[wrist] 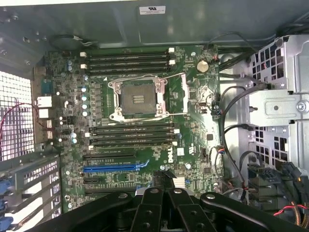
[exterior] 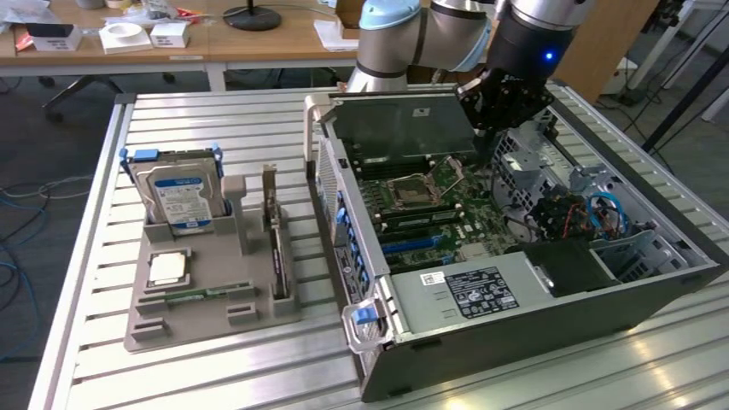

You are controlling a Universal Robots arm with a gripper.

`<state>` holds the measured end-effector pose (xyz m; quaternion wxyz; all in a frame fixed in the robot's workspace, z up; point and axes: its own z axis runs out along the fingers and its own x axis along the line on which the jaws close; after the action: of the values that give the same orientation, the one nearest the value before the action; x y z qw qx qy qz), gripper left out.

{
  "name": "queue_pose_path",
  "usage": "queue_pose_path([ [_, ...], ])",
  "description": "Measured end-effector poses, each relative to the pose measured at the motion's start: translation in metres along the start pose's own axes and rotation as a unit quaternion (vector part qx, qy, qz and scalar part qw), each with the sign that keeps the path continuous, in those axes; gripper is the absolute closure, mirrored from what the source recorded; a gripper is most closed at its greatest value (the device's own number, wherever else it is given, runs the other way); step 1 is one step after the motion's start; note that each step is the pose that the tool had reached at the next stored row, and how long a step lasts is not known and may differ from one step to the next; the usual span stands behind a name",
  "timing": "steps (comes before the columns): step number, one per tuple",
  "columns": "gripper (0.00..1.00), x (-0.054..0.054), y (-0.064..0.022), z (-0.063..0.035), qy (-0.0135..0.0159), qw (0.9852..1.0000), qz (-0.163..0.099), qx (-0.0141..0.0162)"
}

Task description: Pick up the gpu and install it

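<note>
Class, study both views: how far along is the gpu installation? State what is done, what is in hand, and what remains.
Done: nothing shows as installed; the blue expansion slot on the motherboard is bare. In hand: the gripper hangs over the open computer case; it holds nothing. Left: seating the gpu, seemingly the thin card upright in the fixture.

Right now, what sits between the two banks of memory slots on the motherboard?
The CPU socket lies between the upper bank and lower bank, shown in the wrist view.
</note>
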<state>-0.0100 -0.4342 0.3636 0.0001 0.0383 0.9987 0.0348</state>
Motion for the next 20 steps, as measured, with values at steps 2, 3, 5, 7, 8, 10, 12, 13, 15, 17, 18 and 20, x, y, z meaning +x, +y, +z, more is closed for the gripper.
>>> queue_pose_path([
  [2,0.90,0.000,0.0000,0.0000,0.0000,1.0000,0.000,0.0001],
  [3,0.90,0.000,0.0000,0.0000,0.0000,1.0000,0.000,0.0001],
  [5,0.90,0.000,0.0000,0.0000,0.0000,1.0000,0.000,0.0001],
  [7,0.90,0.000,0.0000,0.0000,0.0000,1.0000,0.000,0.0000],
  [8,0.90,0.000,0.0000,0.0001,0.0000,1.0000,0.000,0.0001],
  [10,0.90,0.000,-0.0001,0.0009,0.0000,1.0000,0.000,-0.0001],
  [12,0.90,0.000,-0.0002,0.0025,0.0000,1.0000,0.000,0.0000],
  [13,0.90,0.000,-0.0003,0.0037,0.0000,1.0000,0.000,0.0000],
  [15,0.90,0.000,-0.0005,0.0065,0.0000,1.0000,0.000,-0.0001],
  [17,0.90,0.000,-0.0007,0.0099,0.0000,1.0000,0.000,-0.0001],
  [18,0.90,0.000,-0.0008,0.0117,0.0000,1.0000,0.000,-0.0001],
  [20,0.90,0.000,-0.0011,0.0153,0.0000,1.0000,0.000,-0.0001],
])
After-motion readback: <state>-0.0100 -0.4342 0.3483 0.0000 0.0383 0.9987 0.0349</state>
